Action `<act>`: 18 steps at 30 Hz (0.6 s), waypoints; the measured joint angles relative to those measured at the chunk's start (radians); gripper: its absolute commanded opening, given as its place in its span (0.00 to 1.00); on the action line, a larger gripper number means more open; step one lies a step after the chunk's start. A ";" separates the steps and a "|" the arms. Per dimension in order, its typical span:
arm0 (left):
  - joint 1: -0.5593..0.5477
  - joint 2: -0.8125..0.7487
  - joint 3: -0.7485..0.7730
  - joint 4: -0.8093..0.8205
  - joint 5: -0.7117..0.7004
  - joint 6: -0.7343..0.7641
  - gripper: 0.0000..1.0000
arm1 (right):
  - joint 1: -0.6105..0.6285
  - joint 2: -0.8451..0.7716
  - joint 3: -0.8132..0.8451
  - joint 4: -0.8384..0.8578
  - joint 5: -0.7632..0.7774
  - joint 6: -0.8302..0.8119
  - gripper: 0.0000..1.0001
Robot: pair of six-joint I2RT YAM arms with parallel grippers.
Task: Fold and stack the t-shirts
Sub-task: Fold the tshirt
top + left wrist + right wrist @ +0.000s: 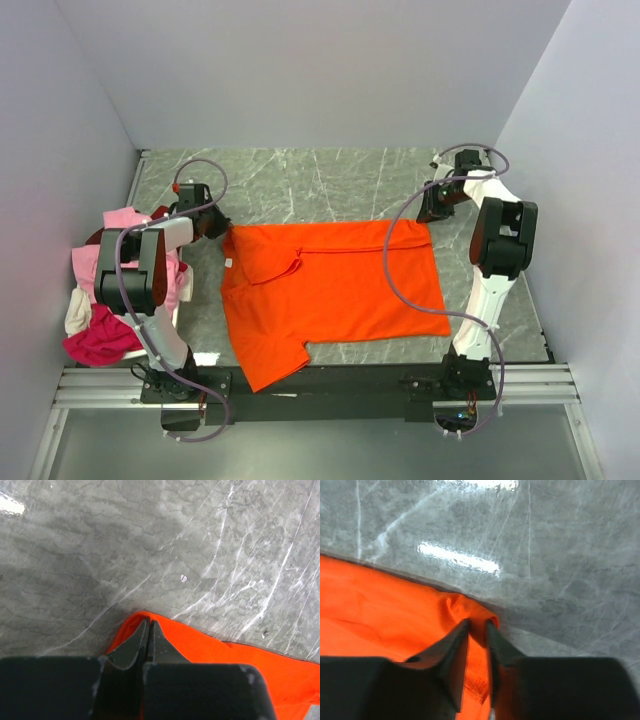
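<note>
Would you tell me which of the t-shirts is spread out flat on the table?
The orange t-shirt, between both arms. The pink, cream and magenta ones lie bunched in a heap at the left edge.

Your overhead camera looks down from behind both arm bases across the whole tabletop (330, 180), while each wrist camera peers close past its claw at an orange t-shirt (330, 290) corner, shared overhead.

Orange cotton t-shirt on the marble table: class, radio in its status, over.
Left gripper shut on bright orange cotton t-shirt, far left corner. Right gripper pinching far right corner, fabric bunched between fingers. Pile of pink, magenta and cream shirts waits left. Nothing in the way.
</note>
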 measured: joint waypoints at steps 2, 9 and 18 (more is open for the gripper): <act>0.001 0.000 0.000 0.000 0.000 0.000 0.00 | 0.001 0.008 0.013 -0.007 0.001 -0.002 0.11; 0.003 0.018 0.052 -0.016 -0.001 0.000 0.00 | 0.001 0.037 0.041 -0.011 0.022 0.010 0.00; 0.004 0.137 0.263 -0.057 -0.001 0.002 0.00 | 0.001 0.045 0.208 0.058 0.106 0.076 0.00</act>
